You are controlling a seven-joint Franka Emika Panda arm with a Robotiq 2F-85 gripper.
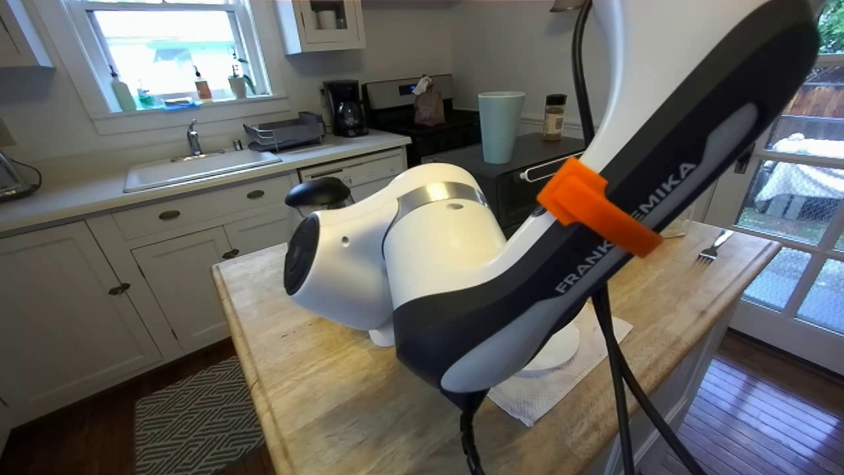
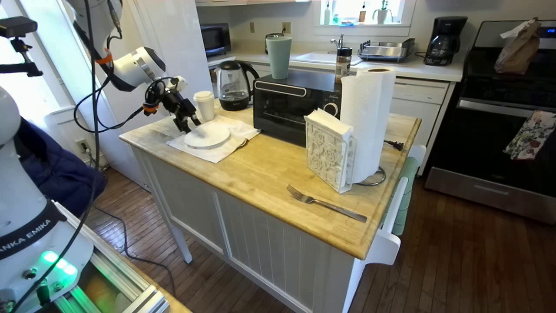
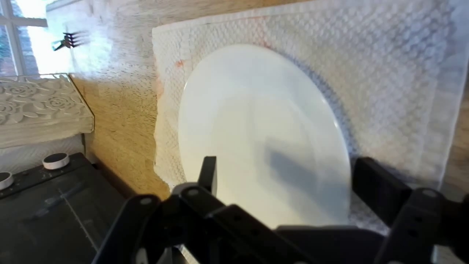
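Observation:
A white round plate (image 3: 249, 110) lies on a paper towel (image 3: 388, 91), which rests on the wooden tabletop. My gripper (image 3: 285, 163) stands open at the plate's edge. One of its black fingers (image 3: 208, 174) is over the plate's surface. The opposite finger sits just outside the rim, above or on the towel; whether it touches the rim I cannot tell. A gripper shadow falls across the plate. In an exterior view the gripper (image 2: 192, 125) points down at the near-left side of the plate (image 2: 207, 135). The arm hides the gripper in another exterior view, where part of the plate (image 1: 559, 348) shows.
A lidded white cup (image 2: 204, 105) stands close behind the gripper, beside a glass kettle (image 2: 234, 89). The black toaster oven (image 2: 282, 108) carries a tall green cup (image 2: 279, 56) and a spice jar (image 2: 343, 63). Farther along are a napkin holder (image 2: 325, 150), paper roll (image 2: 369, 121) and fork (image 2: 325, 204).

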